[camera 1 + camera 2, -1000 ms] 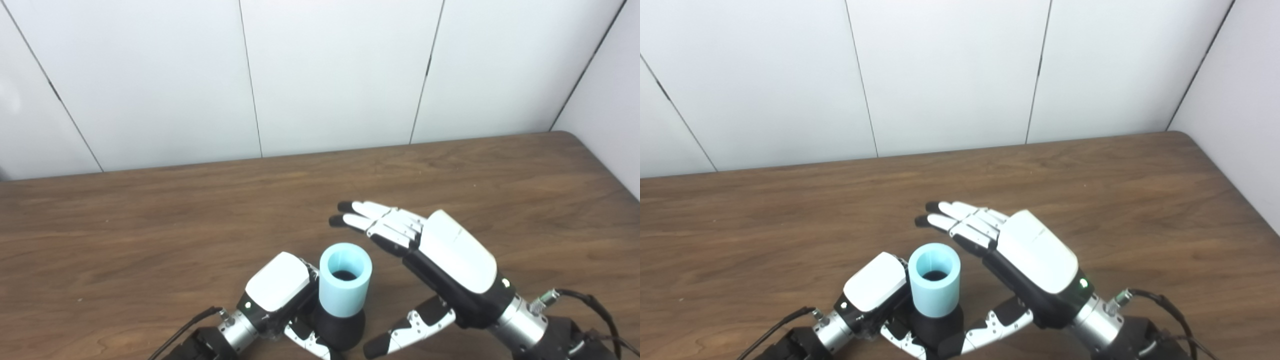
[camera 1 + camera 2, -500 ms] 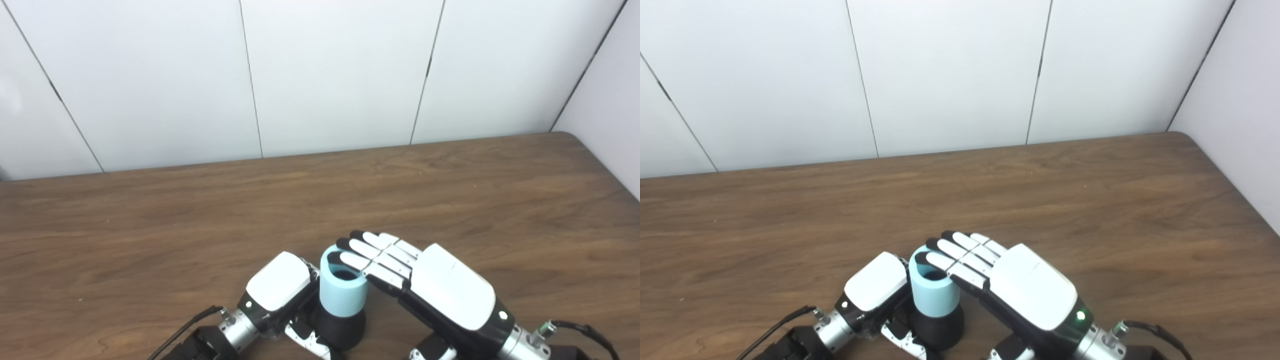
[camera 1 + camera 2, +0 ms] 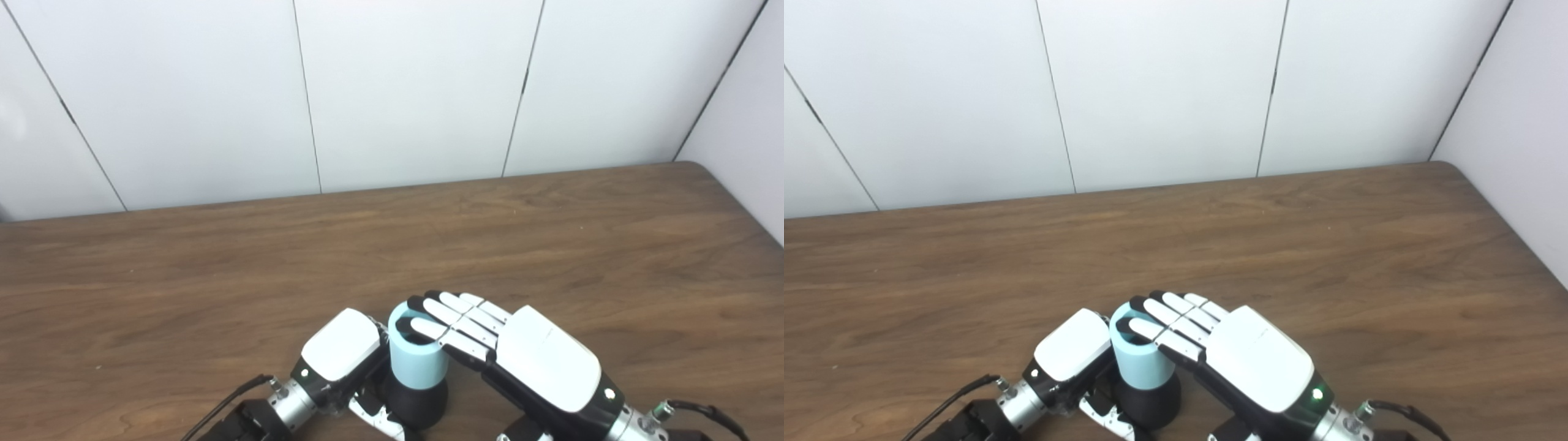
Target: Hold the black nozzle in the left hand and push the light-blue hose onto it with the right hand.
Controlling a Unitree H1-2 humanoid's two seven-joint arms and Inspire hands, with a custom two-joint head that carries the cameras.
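Pressing hose (image 3: 416, 364) on nozzle (image 3: 416, 401): right hand (image 3: 508, 352); left hand (image 3: 343, 355) steadies.

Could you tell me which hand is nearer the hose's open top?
Right. The right hand lies flat across the top of the light-blue hose; the left hand grips lower, at the black nozzle.

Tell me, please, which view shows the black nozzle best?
The left eye view: the black nozzle shows most of its rounded base under the light-blue hose. In the right eye view the right hand crowds its right side.

A dark wood-grain table (image 3: 184, 269) carries the black nozzle (image 3: 416, 401), standing upright near its front edge, before white wall panels.
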